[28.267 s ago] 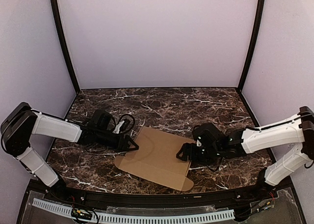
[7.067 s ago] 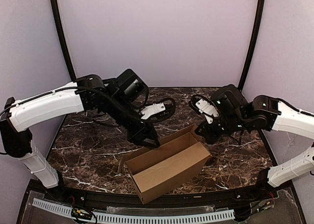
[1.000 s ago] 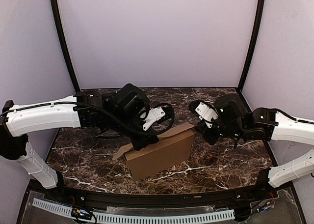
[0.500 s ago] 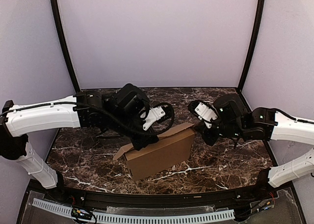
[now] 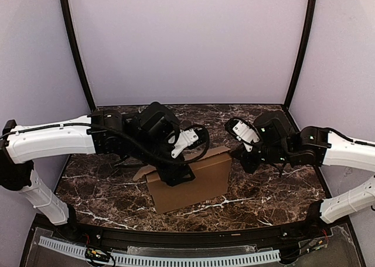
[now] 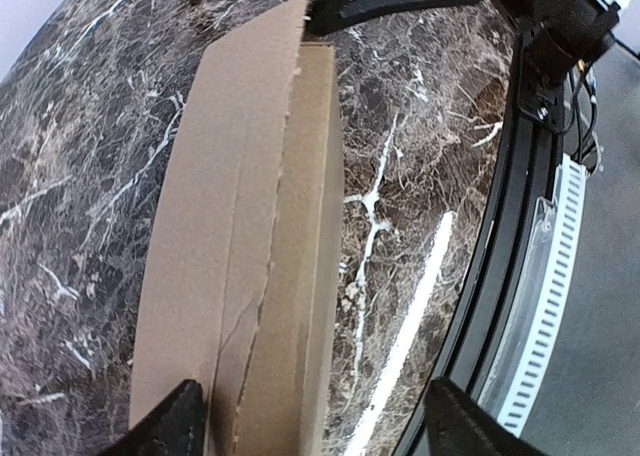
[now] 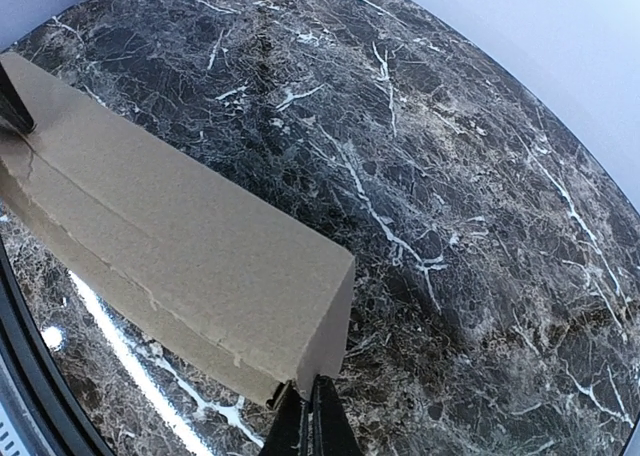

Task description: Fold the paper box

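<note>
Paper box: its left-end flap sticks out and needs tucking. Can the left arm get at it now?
Probably yes: the left gripper hangs open over the paper box near that flap, nothing lies between, and the right gripper is shut at the opposite end.

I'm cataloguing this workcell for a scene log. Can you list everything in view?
paper box: one, plain brown, mid-table between the grippers
table: one, dark marble with white veins, under the box
walls: three, pale lilac, back and sides
frame posts: two, black, back corners
ribbed strip: one, white, near edge
left gripper: one, black, open, above the box
right gripper: one, black, shut, at the box's end corner
</note>
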Controlling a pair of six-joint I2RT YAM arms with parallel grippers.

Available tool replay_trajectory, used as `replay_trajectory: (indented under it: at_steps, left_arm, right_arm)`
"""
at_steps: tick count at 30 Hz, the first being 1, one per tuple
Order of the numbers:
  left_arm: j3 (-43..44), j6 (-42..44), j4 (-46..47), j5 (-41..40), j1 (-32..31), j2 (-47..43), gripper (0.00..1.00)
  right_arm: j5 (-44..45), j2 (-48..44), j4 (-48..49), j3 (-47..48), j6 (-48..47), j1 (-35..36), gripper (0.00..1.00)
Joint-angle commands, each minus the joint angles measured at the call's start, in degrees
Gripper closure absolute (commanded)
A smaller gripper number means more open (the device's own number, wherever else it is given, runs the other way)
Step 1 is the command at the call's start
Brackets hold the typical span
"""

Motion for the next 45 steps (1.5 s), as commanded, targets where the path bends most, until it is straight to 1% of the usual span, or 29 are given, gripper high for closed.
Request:
replay_trajectory:
  at_steps: [1, 3, 4, 11, 14, 15, 16, 17, 18, 19, 20, 23, 24, 25, 27, 28, 29, 30, 31, 34, 36, 41, 45]
  left_arm:
    - [0.2, 1.0, -8.3, -3.6, -0.1, -0.8, 0.07]
    - [1.5, 1.9, -9.3, -4.7, -0.1, -0.7, 0.02]
    - [2.5, 2.1, -9.5, -5.1, -0.1, -0.7, 0.02]
    - [7.0, 2.7, -13.4, -10.7, -0.1, -2.2, 0.01]
    - [5.8, 1.0, -13.5, -9.7, -0.1, -6.5, 0.01]
    - [3.8, -0.3, -12.5, -8.9, -0.1, -7.8, 0.01]
    - [2.3, -1.0, -10.3, -7.1, -0.1, -11.0, 0.01]
    - [-1.5, -2.5, -8.7, -6.3, -0.1, -12.8, 0.01]
    - [-3.5, -3.3, -5.7, -5.4, -0.1, -17.0, 0.01]
    - [-8.2, -4.9, -4.0, -5.4, -0.1, -19.0, 0.01]
    - [-10.5, -5.8, -0.4, -5.5, -0.1, -23.4, 0.01]
    - [-23.6, -9.8, 7.0, -5.1, -0.1, -32.4, 0.01]
    - [-25.9, -11.2, 9.3, -5.8, -0.1, -36.4, 0.01]
    - [-30.1, -11.7, 10.3, -6.9, -0.1, -39.9, 0.01]
    - [-35.8, -12.6, 13.5, -8.2, -0.1, -43.4, 0.01]
    - [-39.8, -12.8, 16.3, -8.8, -0.1, -46.8, 0.01]
    - [-41.8, -12.8, 18.1, -9.1, -0.1, -49.8, 0.01]
    - [-45.5, -12.9, 21.2, -9.3, -0.1, -51.0, 0.01]
    - [-47.1, -12.9, 22.6, -9.3, -0.1, -53.2, 0.01]
    - [-55.0, -11.6, 30.1, -8.2, -0.1, -56.3, 0.01]
    - [-58.4, -10.7, 33.2, -7.3, -0.2, -57.2, 0.01]
    - [-65.4, -8.7, 41.5, -3.9, -0.2, -56.9, 0.01]
    - [-68.6, -8.1, 46.4, -3.3, -0.1, -55.8, 0.01]
  right_arm:
    - [-0.5, -0.4, 0.8, 1.0, 2.1, -0.4, 1.00]
    - [-0.5, -0.8, 0.8, 0.6, 2.1, -0.3, 1.00]
    - [-0.2, -1.0, 0.8, 0.4, 2.1, -0.2, 1.00]
    - [1.1, -2.1, 0.9, -0.6, 1.8, 0.3, 1.00]
    - [1.4, -2.0, 1.4, -1.0, 1.9, 0.4, 1.00]
    - [1.6, -2.0, 1.5, -1.1, 1.9, 0.4, 1.00]
    - [1.7, -1.9, 1.5, -1.1, 2.1, 0.4, 1.00]
    - [1.9, -1.8, 1.6, -1.1, 2.2, 0.4, 1.00]
    - [2.1, -1.7, 1.7, -1.1, 2.4, 0.5, 1.00]
    - [2.3, -1.6, 1.8, -1.1, 2.7, 0.5, 1.00]
    - [2.5, -1.7, 1.9, -1.1, 3.0, 0.5, 1.00]
    - [2.8, -2.0, 1.8, -1.1, 4.2, 0.5, 1.00]
    - [2.8, -2.1, 1.8, -1.2, 4.6, 0.5, 1.00]
    - [2.8, -2.2, 1.8, -1.2, 4.9, 0.5, 1.00]
    - [2.9, -2.6, 1.8, -1.5, 5.4, 0.5, 1.00]
    - [2.9, -2.6, 1.9, -1.6, 5.6, 0.4, 1.00]
    - [2.9, -2.6, 1.8, -1.7, 5.8, 0.5, 1.00]
    - [3.0, -2.6, 1.8, -1.7, 6.0, 0.6, 1.00]
    - [3.1, -2.7, 1.8, -1.8, 6.2, 0.5, 1.00]
    - [3.2, -2.9, 1.8, -2.0, 6.7, 0.6, 1.00]
    - [3.5, -2.9, 1.8, -2.0, 7.1, 0.5, 1.00]
    - [4.1, -2.6, 1.7, -1.8, 7.8, 0.6, 1.00]
    - [3.9, -2.6, 1.7, -1.6, 7.9, 0.5, 1.00]
